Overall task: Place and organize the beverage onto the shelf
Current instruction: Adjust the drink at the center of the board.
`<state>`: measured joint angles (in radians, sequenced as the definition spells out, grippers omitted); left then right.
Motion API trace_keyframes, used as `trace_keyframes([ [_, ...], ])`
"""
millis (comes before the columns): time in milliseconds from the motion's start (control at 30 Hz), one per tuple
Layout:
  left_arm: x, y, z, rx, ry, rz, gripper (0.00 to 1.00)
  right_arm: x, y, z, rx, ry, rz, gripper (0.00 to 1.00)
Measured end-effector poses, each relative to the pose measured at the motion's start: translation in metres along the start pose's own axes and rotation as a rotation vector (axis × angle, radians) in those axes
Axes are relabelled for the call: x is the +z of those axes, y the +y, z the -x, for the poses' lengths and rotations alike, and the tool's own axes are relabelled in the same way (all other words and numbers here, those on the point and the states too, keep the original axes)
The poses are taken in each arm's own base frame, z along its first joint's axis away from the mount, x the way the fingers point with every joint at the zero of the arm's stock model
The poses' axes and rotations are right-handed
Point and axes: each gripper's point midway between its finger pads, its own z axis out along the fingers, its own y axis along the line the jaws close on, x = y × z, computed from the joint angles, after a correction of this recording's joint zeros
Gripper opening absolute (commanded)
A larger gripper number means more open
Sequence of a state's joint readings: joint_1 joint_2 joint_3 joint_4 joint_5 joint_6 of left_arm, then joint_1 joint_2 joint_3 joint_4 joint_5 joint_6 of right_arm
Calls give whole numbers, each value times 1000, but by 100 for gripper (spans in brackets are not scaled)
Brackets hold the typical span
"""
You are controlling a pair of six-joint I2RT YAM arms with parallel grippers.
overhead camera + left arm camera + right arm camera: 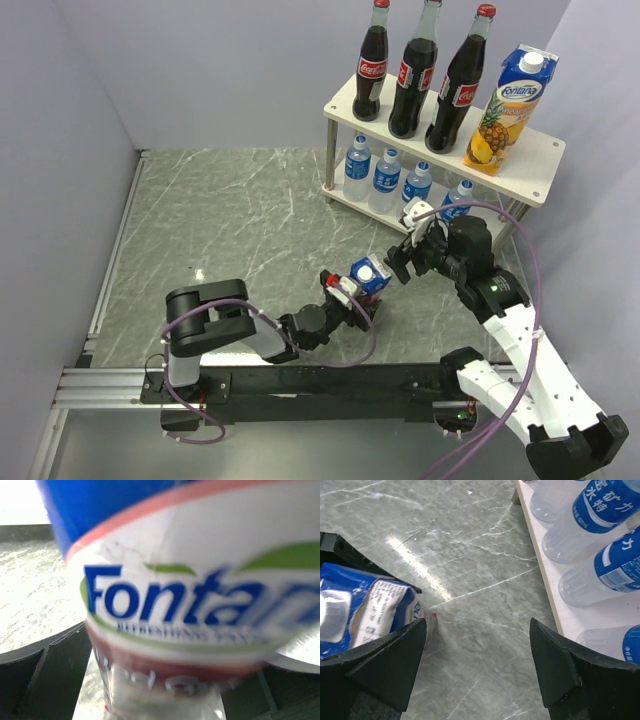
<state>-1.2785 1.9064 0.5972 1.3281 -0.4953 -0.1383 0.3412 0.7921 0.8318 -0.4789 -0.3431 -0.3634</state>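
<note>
Mid-table: second juice carton (368, 275), well near and left of the shelf (535, 165), between the open fingers of the left gripper (350, 297); its label fills the left wrist view. Just to its right, the right gripper (477, 630) is spread wide, not touching. Shelf top carries three cola bottles (413, 75) and the other carton (510, 105); four water bottles (600, 545) on the lower board. Reads as a handover. Right fingers should straddle the carton body squarely and close firmly, then stand it upright on the bare right end of the top board.
</note>
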Motion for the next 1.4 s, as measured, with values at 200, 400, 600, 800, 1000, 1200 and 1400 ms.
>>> trace_keyframes([
  [200, -12, -13, 31, -21, -20, -32, 100, -5, 7, -5, 3, 7, 21, 90],
  [400, -21, -17, 50, -31, -14, -59, 100, -12, 8, -8, 9, 17, 11, 89],
  [600, -38, -29, 55, -2, 53, -131, 100, -16, 4, -14, 43, 46, -26, 88],
  [800, -67, -50, 84, 4, 77, -255, 100, -27, 7, -12, 70, 53, -33, 89],
  [1000, -70, -41, 92, -1, 96, -222, 100, -23, 19, -6, 128, 41, 35, 89],
  [1200, -65, -21, 74, 13, 148, -135, 100, 2, 21, -14, 181, 137, 103, 89],
  [1400, -69, -14, 78, 12, 159, -122, 100, -2, 14, -8, 176, 139, 65, 90],
])
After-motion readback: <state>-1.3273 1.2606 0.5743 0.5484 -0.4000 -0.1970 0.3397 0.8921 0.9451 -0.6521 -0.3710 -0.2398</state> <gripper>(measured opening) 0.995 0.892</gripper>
